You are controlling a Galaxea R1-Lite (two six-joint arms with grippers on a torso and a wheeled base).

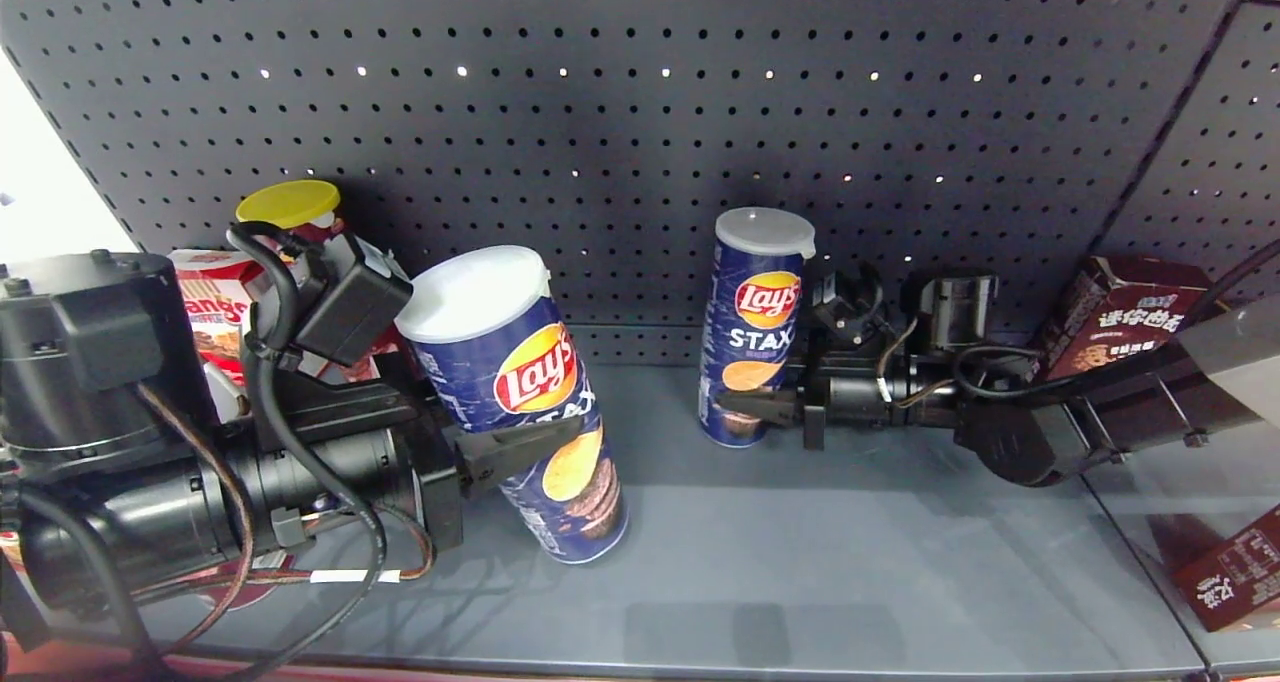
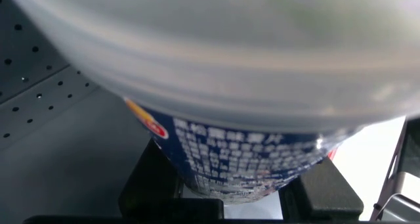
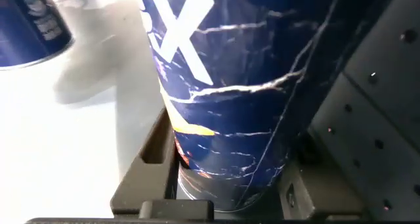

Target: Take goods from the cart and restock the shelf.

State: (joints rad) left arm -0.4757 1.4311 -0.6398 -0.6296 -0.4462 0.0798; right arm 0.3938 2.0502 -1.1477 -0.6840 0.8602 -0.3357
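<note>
1. Two blue chip cans are in hand on the shelf: the left gripper has its fingers closed around the near can, which leans with its lid toward the left and its base down at the shelf floor; we cannot tell whether the base touches
2. We judge the lean to be the main risk: if the left fingers let go while the can is tilted, it likely topples and rolls toward the front edge of the shelf
3. The right gripper has its fingers clamped low on the far can, which stands upright close to the pegboard; pulling back without parting the fingers fully could drag it over
4. The grip on the near can sits at mid-height on a smooth wall, so the can may pivot or slip as the arm straightens it
5. Behind the left arm, a yellow-lidded can and a red box stand close; a wide swing of that arm could knock them
</note>
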